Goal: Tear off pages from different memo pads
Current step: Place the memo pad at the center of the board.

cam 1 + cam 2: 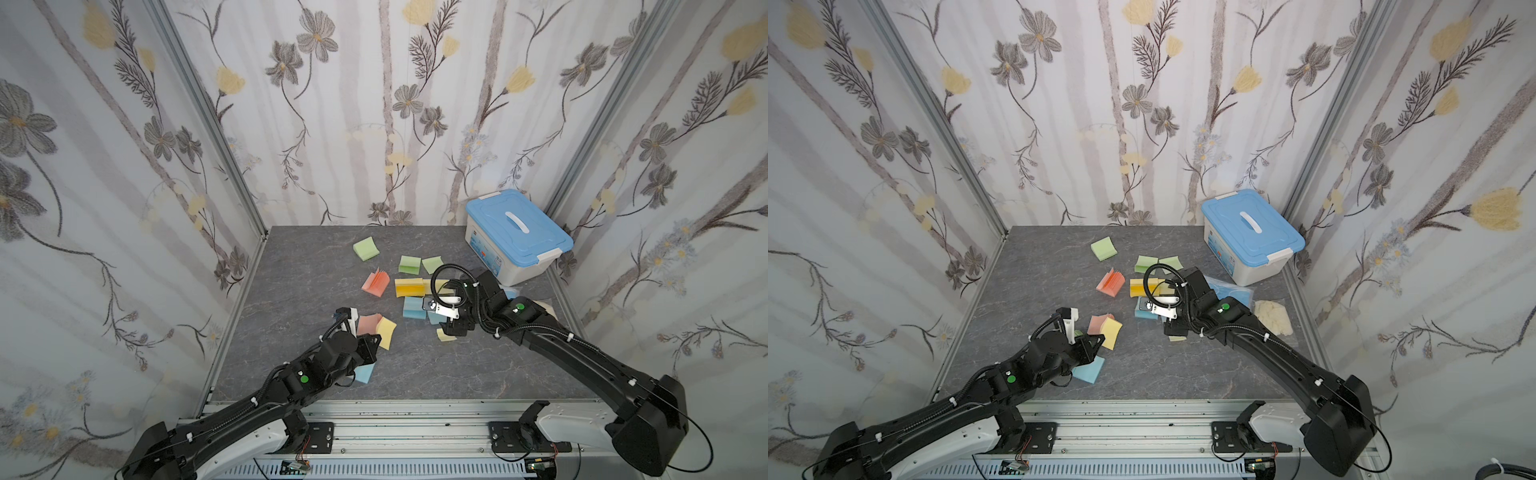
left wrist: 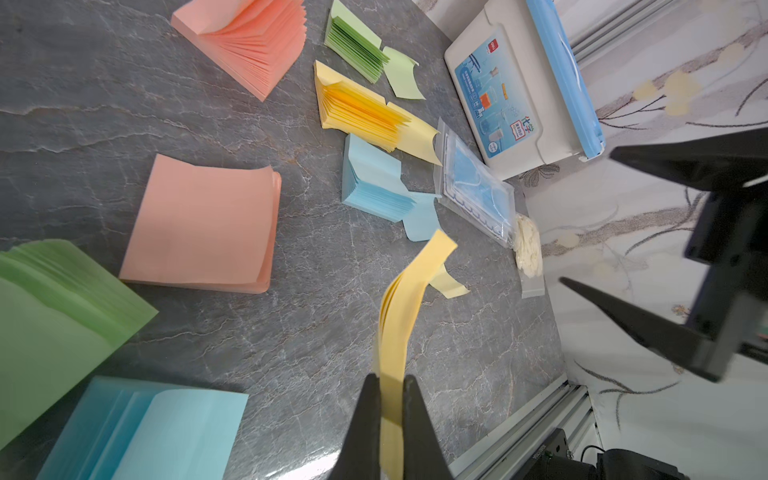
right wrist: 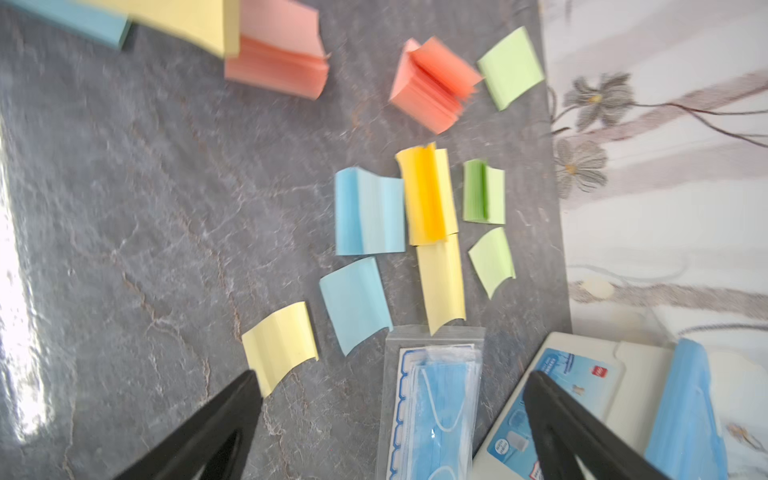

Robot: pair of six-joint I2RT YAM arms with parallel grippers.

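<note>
Starting at the left, we see the left pincer (image 2: 390, 378) clamped together on a thin yellow pad (image 2: 401, 307), holding it clear of the grey surface (image 2: 291, 353) with its leaves edge-on to the wrist camera. Three pads lie flat around it on the near left: a green pad (image 2: 50, 316), a light blue pad (image 2: 166, 432) nearest the robot and a salmon pad (image 2: 199, 224) just beyond the pincer. Farther off, a far green pad (image 1: 366, 248) sits alone toward the back wall, and a fanned salmon pad (image 1: 376, 284) lies between it and the arm.

Moving to the middle, we find three pads in a row from far to near: a fanned green pad (image 3: 484, 191), a fanned yellow pad (image 3: 428, 195) and a blue pad (image 3: 370, 212), each with its leaves splayed. Right of each lies one torn sheet of the same colour, touching or just beside its pad: a green page (image 3: 492, 262), a yellow page (image 3: 442, 282) and a light blue page (image 3: 355, 303). A nearer yellow page (image 3: 280, 347) rests curled on the surface, just beside one finger of the right pincer (image 3: 392, 374). We see that pincer with its jaws spread wide apart and nothing between them. A clear packet of blue masks (image 3: 432, 399) lies beyond it to the right, and at the far right stands a white box with a blue lid (image 1: 517, 237).
</note>
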